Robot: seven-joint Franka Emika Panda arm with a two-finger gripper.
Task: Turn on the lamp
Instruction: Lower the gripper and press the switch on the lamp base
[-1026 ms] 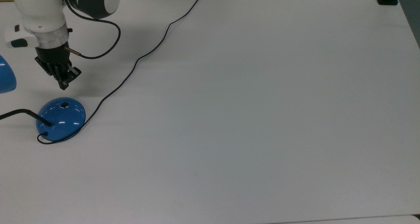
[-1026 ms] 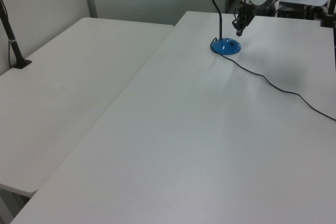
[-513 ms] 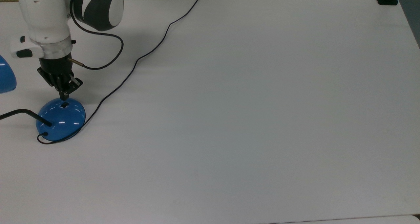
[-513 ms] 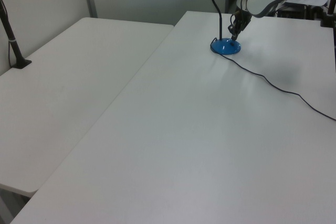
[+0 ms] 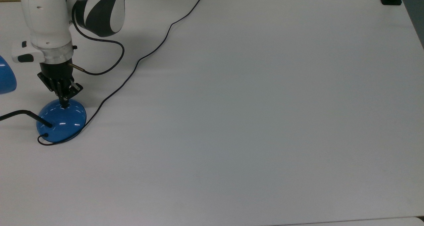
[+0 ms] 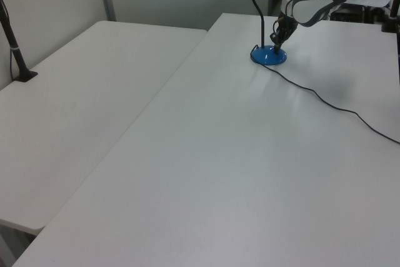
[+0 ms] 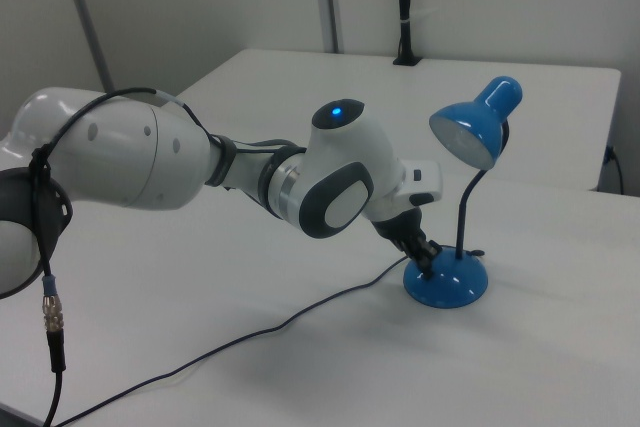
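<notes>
End effector (image 5: 63,101) atop lamp (image 5: 61,120) base, on table (image 5: 248,120).

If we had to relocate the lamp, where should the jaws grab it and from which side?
Probably the lamp's thin upright stem, from the right view's left, jaws horizontal. The dome base is broad, glossy and sloped, likely to slip. The gripper is at the base.

Overhead plus two opposing obliques (shared lamp (image 5: 61,120))

Lab: white tables (image 6: 187,154), partition panels (image 7: 200,7).
</notes>
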